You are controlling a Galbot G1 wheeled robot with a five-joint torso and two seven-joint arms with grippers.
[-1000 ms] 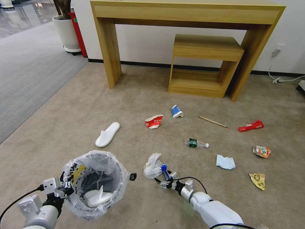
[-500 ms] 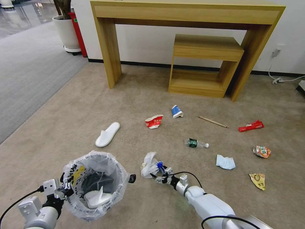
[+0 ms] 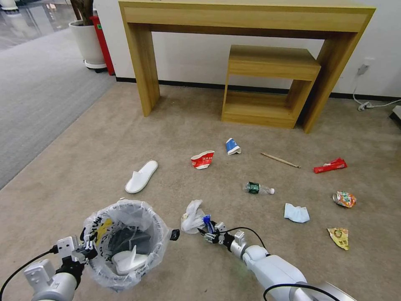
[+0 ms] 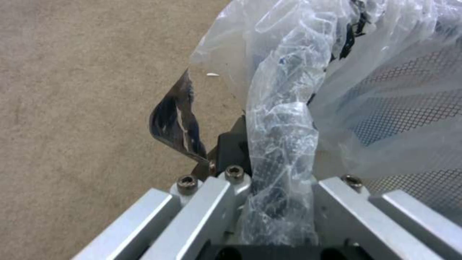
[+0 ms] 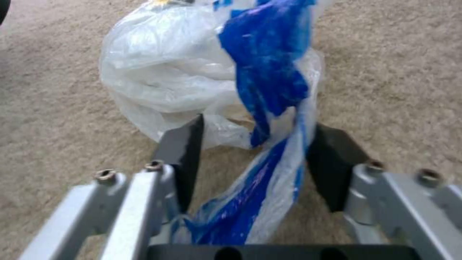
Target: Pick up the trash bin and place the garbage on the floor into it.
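At the lower left of the head view, the left gripper (image 3: pixel 85 249) is clamped on the bag-covered rim of the trash bin (image 3: pixel 125 242), which stands upright with its mouth facing up; in the left wrist view the crinkled liner and rim pass between the closed fingers (image 4: pixel 226 182). Inside the bin lies a white slipper (image 3: pixel 125 260) and a dark grey item.

Just right of the bin, at lower centre, the right gripper (image 3: pixel 207 233) reaches in from the lower right. In the right wrist view its dark fingers (image 5: pixel 185 144) stand spread, with a blue-and-white tail of the plastic bag (image 5: pixel 202 76) running between them; whether they pinch it I cannot tell. The bag's puffed white bulk sits on the floor (image 3: pixel 83 167) just beyond the fingertips.

Across the middle of the frame, a second white slipper (image 3: pixel 141 176) lies with its long axis running from lower left to upper right. Further right are a crushed red cup (image 3: pixel 202 159) and a blue cup (image 3: pixel 232 146), then a green-label bottle (image 3: pixel 258 188) on its side, cap pointing right. A wooden stick (image 3: pixel 280 160) slants down to the right. At the right lie a blue mask (image 3: pixel 296 212), a red wrapper (image 3: pixel 330 165), a can (image 3: pixel 344 199) and a yellow packet (image 3: pixel 338 237).
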